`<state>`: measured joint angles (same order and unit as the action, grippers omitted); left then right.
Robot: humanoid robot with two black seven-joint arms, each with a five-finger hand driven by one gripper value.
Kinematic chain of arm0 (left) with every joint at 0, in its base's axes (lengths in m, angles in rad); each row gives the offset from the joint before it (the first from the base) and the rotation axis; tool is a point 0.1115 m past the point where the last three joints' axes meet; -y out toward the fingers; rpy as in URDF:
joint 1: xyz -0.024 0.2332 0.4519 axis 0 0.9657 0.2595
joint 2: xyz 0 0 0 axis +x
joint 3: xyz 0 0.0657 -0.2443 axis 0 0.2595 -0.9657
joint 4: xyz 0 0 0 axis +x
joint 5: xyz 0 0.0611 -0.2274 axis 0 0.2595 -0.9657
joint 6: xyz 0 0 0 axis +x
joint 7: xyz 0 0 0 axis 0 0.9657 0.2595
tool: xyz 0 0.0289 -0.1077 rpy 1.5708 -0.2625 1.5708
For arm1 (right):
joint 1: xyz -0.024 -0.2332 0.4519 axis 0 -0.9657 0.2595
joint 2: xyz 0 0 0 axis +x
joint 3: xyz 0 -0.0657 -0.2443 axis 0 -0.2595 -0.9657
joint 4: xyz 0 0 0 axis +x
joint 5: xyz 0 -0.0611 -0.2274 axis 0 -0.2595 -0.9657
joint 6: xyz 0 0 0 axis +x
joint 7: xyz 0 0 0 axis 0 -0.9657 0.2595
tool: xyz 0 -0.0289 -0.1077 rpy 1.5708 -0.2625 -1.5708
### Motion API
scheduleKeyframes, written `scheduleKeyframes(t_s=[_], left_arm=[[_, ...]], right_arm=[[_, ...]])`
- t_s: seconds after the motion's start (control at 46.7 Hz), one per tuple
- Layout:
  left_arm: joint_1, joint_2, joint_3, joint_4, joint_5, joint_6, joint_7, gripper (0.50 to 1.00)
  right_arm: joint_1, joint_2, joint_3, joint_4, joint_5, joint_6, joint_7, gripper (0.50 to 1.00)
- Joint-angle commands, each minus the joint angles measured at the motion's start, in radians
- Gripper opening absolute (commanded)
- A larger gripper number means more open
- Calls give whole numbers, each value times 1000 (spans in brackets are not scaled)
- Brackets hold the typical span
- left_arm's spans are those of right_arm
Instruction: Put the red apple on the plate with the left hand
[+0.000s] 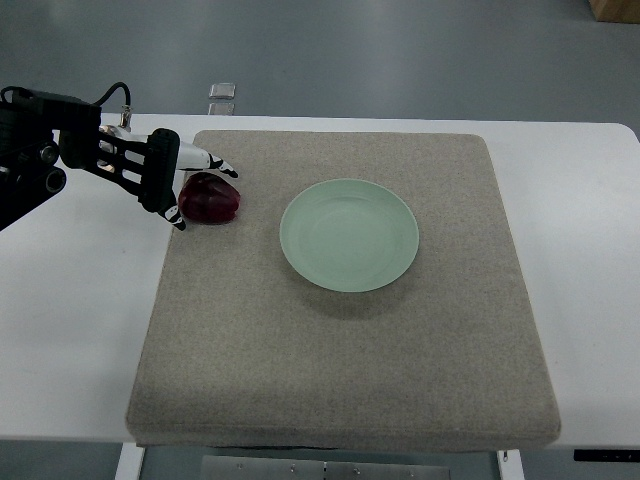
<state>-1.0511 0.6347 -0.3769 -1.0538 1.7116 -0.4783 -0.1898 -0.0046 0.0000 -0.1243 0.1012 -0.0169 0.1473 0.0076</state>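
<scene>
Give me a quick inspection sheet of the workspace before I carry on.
Surface: white table under a grey mat.
Job's things: red apple on the mat's left part; green plate mid-mat, nothing on it.
Clutter: small clear item at the table's far edge.
Hands: left hand at the apple, fingers around it; right not in view.
Cables: black cable on the left arm.
Surroundings: grey floor, box corner top right.

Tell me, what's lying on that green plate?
Nothing shows on the plate; it looks bare. The apple sits on the mat to its left, beside the left hand.
</scene>
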Motion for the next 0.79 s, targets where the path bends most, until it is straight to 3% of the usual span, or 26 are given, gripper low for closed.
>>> scheduleKeyframes(t_s=[0.0, 0.128, 0.471, 0.557, 0.771], left_arm=[[10, -23, 1, 6, 16, 18, 1, 971], [13, -36, 1, 6, 26, 29, 1, 926], [16, -32, 1, 8, 29, 29, 1, 679], [-6, -33, 0, 9, 26, 30, 1, 594], [-56, -40, -10, 1, 22, 32, 0, 576]], right_arm=[[0, 0, 0, 0, 0, 0, 0, 962], [0, 0, 0, 0, 0, 0, 0, 964], [0, 0, 0, 0, 0, 1, 0, 964], [0, 0, 0, 0, 0, 0, 0, 964], [0, 0, 0, 0, 0, 0, 0, 964]])
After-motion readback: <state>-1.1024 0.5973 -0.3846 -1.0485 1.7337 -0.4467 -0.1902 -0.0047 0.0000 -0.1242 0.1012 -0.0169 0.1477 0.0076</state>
